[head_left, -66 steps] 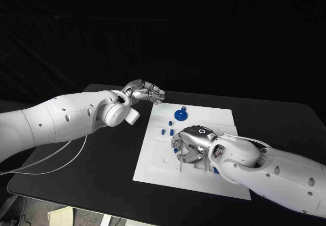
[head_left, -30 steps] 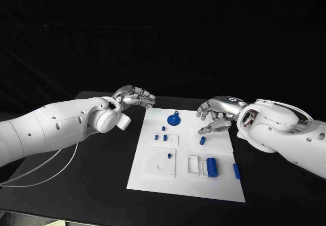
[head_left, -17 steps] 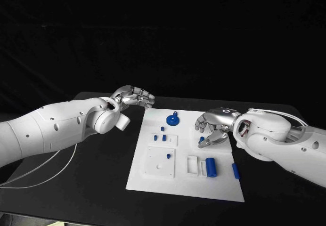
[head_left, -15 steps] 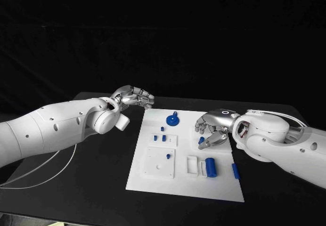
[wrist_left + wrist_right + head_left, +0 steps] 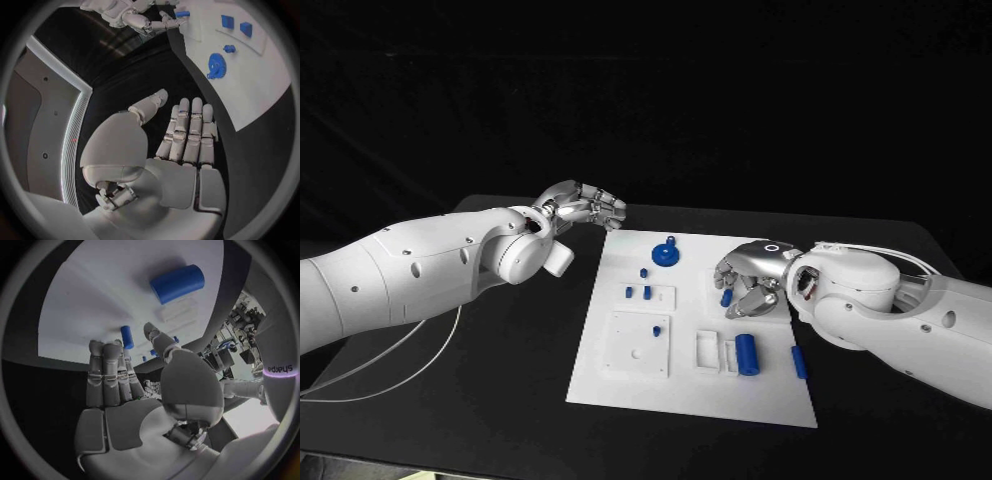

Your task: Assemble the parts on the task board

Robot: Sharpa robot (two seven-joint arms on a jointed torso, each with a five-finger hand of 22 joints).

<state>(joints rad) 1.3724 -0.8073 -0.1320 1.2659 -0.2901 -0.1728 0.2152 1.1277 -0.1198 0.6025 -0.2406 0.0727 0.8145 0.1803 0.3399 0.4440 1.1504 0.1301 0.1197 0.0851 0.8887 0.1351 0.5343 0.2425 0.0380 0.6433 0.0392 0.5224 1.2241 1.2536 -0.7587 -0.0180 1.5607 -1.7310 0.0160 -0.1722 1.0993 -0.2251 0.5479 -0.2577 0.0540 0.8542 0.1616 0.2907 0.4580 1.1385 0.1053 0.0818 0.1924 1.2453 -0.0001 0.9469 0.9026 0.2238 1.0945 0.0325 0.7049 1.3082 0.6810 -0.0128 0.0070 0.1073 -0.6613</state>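
The white task board point(image 5: 625, 385) lies in the middle of the table. On it, a blue gear point(image 5: 665, 256) sits at the far end, with small blue pegs point(image 5: 638, 292) nearer. A blue cylinder point(image 5: 747, 354) and a thin blue bar point(image 5: 799, 362) lie at the near right. My right hand point(image 5: 750, 280) hovers low over the board's right side. A short blue peg point(image 5: 727, 296) lies between its thumb and fingers, beside the fingertips point(image 5: 119, 346) and apart from the thumb. My left hand point(image 5: 584, 205) holds nothing beyond the board's far left corner, its fingers point(image 5: 187, 130) straight.
A white cable point(image 5: 401, 350) runs over the black table point(image 5: 488, 400) under my left arm. White raised blocks point(image 5: 711, 350) stand on the board beside the cylinder point(image 5: 177, 283). The table's far edge lies just behind the board.
My right hand has moved rightward from above the board's middle until its thumb and fingers flank the short blue peg. The left hand has stayed put.
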